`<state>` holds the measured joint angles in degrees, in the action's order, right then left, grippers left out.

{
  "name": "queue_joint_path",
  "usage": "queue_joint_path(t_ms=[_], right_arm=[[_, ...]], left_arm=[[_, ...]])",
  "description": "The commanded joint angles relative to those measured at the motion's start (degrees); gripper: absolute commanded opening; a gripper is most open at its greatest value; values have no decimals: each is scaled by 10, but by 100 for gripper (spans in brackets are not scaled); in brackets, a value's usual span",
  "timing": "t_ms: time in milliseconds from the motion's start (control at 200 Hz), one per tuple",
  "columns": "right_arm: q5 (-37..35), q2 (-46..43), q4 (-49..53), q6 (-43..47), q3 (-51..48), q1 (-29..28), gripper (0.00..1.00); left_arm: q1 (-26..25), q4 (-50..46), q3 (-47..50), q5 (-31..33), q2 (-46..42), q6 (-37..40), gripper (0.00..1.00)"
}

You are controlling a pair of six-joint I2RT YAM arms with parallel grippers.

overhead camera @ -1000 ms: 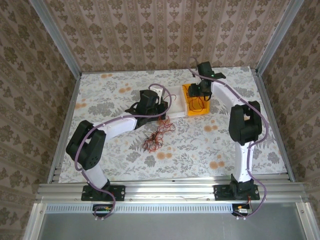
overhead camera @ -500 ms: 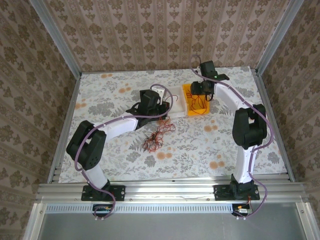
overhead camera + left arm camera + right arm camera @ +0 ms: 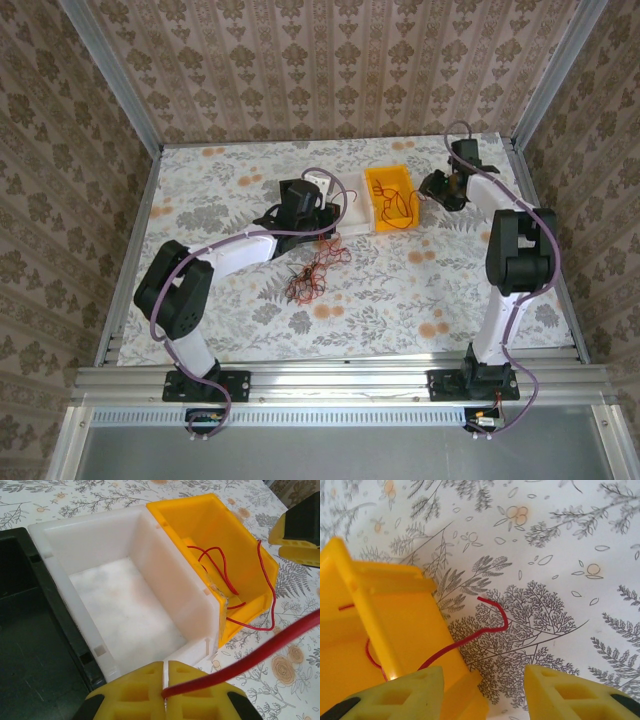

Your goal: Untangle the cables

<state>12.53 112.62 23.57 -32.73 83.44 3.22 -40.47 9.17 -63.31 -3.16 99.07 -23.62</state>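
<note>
Left claw [image 3: 165, 679], near the yellow bin [image 3: 200, 525], pinches a red wire [image 3: 260, 652]; right claw [image 3: 480, 690] hangs spread over that bin's corner, apparently empty.

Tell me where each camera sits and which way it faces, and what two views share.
Top external: above and behind both arms, looking down on the table and the cables.
Left wrist: looks forward-down past the shut left tool, which pinches a red cable, at the white bin.
Right wrist: looks down between the open right tool fingers at the table.
All three share the yellow bin.
</note>
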Motion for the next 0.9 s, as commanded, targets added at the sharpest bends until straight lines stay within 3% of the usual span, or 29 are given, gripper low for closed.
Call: queue_joint_path(t_ms=[0, 330, 520, 895], right_arm=[[83, -7, -79, -129, -11, 13, 47], [136, 33, -142, -249, -9, 15, 48], [125, 24, -140, -261, -41, 15, 48], [136, 39, -244, -314, -78, 15, 47]], left_arm=[[-2, -4, -19, -7, 12, 0, 0], [-2, -22, -40, -16, 25, 8, 0], [-1, -29, -52, -23, 34, 12, 0], [0, -41, -69, -34, 44, 21, 0]])
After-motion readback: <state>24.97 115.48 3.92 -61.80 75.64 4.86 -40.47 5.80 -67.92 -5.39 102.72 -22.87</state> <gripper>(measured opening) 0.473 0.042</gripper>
